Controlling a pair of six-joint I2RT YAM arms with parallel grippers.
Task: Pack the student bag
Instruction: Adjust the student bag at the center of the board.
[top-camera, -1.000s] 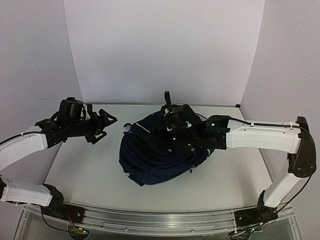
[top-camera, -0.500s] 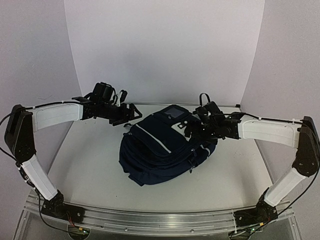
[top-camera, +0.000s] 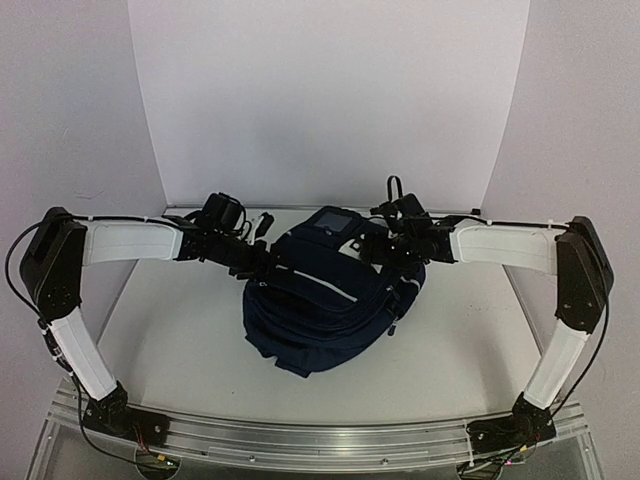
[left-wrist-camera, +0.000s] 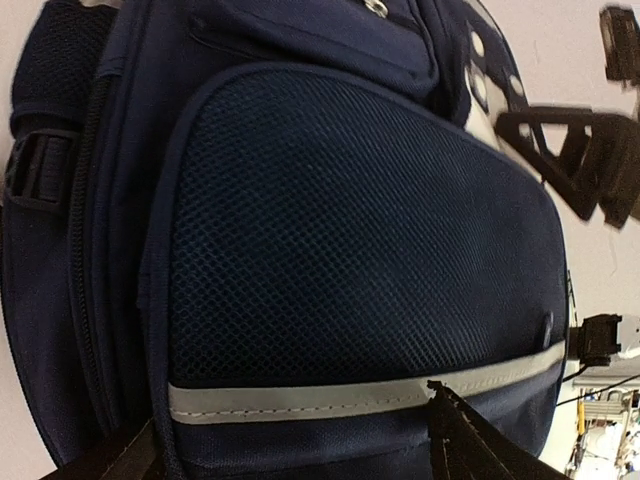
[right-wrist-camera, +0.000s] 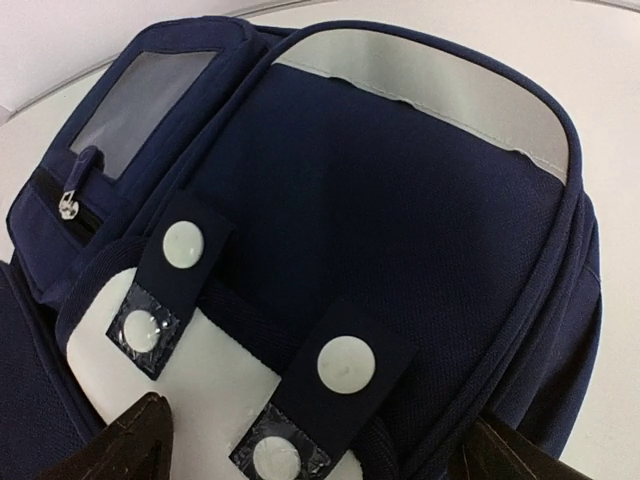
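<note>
Overhead: the student bag (top-camera: 320, 305) lies between the left gripper (top-camera: 262, 262) and the right gripper (top-camera: 388, 245).
Left wrist: jaws wide apart and empty, mesh pocket (left-wrist-camera: 350, 230) just ahead.
Right wrist: jaws wide apart and empty, white patches (right-wrist-camera: 190, 370) ahead.
The step seems to be turning and straightening the bag; next calls for pinching a zipper pull (right-wrist-camera: 68, 203).

A pale grey table (top-camera: 180, 350) is carrying everything, its matte top running back to the white walls behind it. The student bag (top-camera: 320, 310) is lying directly on it, slumped around the middle and somewhat toward the rear. It is showing dark navy fabric with thin light-grey stripes. A metal rail (top-camera: 300, 440) is running along the table's near edge.
</note>
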